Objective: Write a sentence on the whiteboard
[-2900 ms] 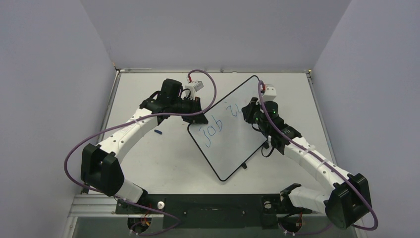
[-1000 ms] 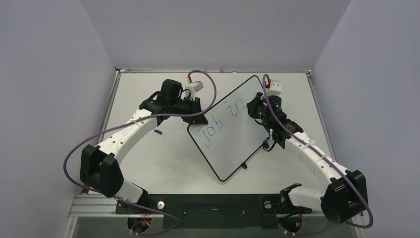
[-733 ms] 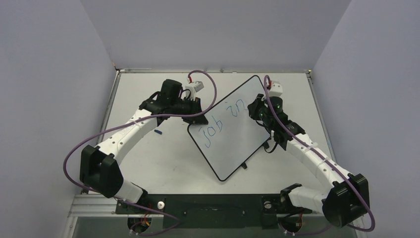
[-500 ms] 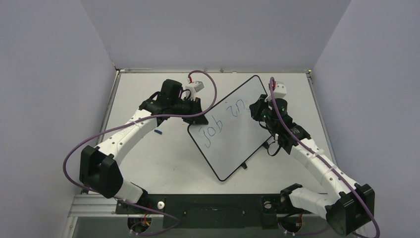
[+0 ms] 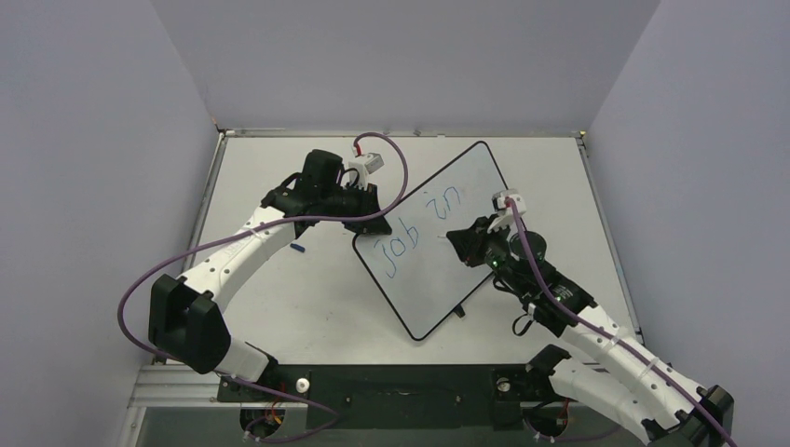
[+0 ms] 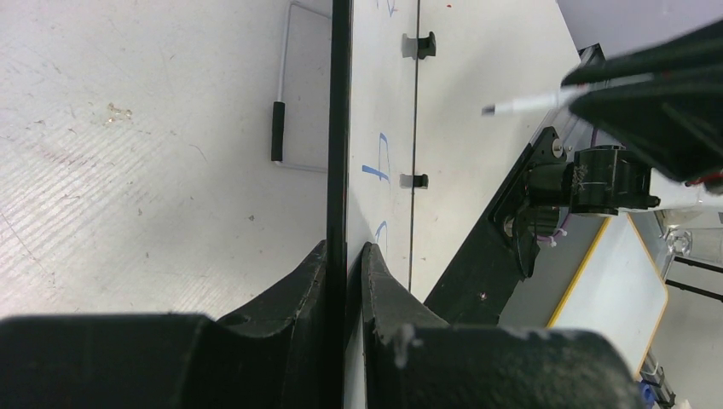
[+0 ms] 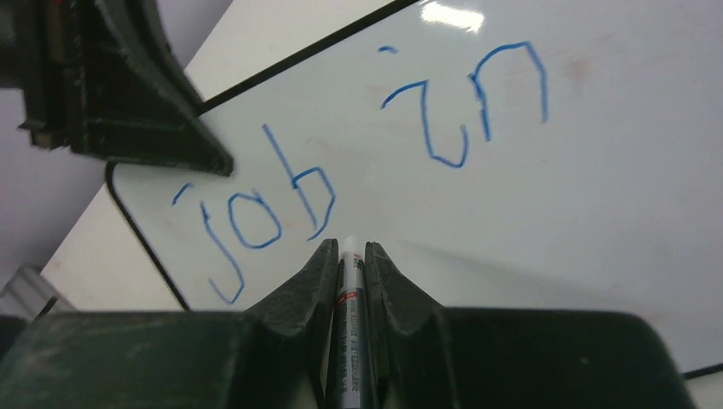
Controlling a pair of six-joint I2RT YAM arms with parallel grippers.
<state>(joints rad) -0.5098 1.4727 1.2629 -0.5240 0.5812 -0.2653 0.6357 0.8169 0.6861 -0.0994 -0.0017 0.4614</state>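
Observation:
The whiteboard lies at an angle in the middle of the table. The sentence on it is blue lettering reading "job in", and it also shows in the right wrist view. My left gripper is shut on the whiteboard's left edge; the left wrist view shows the black border between its jaws. My right gripper is shut on a marker, white tip forward. It hovers over the board's middle, just below "job" and "in". The tip appears slightly off the surface.
A small blue marker cap lies on the table left of the board. The board's small black feet and a wire stand show in the left wrist view. Grey walls enclose the table on three sides.
My right arm has swung from the board's far right edge toward the near left, bringing the marker over the board's middle. The left arm and the board have not moved.

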